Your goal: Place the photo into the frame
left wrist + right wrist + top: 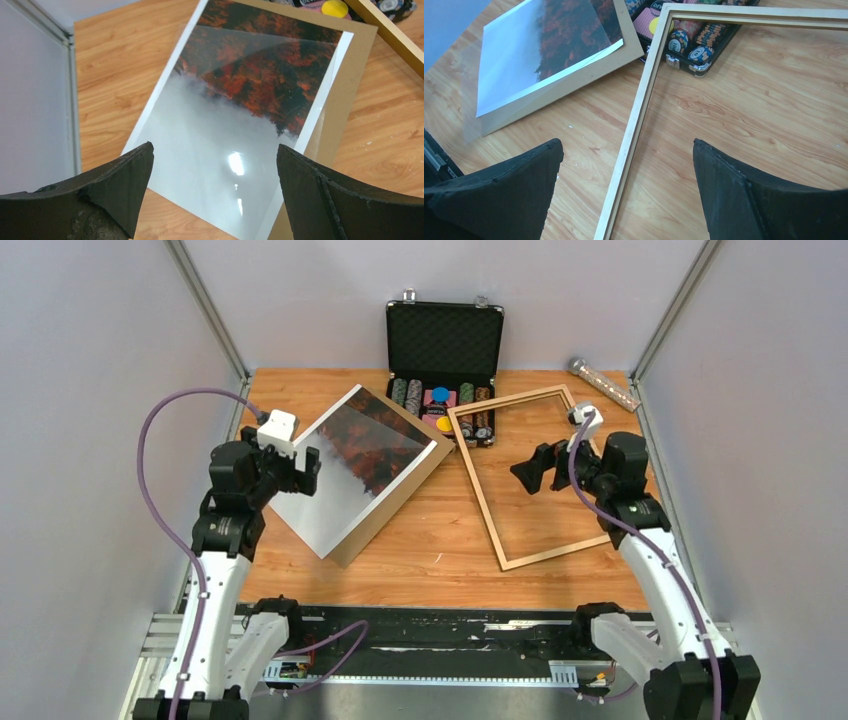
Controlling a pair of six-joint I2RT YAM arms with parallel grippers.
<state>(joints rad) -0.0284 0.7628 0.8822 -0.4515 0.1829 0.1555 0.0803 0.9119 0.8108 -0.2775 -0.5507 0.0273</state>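
The photo [360, 455], red-orange trees fading to pale fog, lies face up on a brown backing panel [395, 505] at the table's left. A clear sheet seems to lie over it. The light wooden frame [478, 490] lies flat at the right, with bare table showing inside it. My left gripper [305, 472] is open and empty above the photo's near-left edge; the photo [235, 115] shows between its fingers. My right gripper [535, 470] is open and empty inside the frame, above its left rail [639, 110]. The photo [524, 50] also shows in the right wrist view.
An open black case [443, 370] of poker chips stands at the back centre, and the frame's far-left corner rests on it [694, 40]. A clear tube [603, 383] lies at the back right. Grey walls close in both sides.
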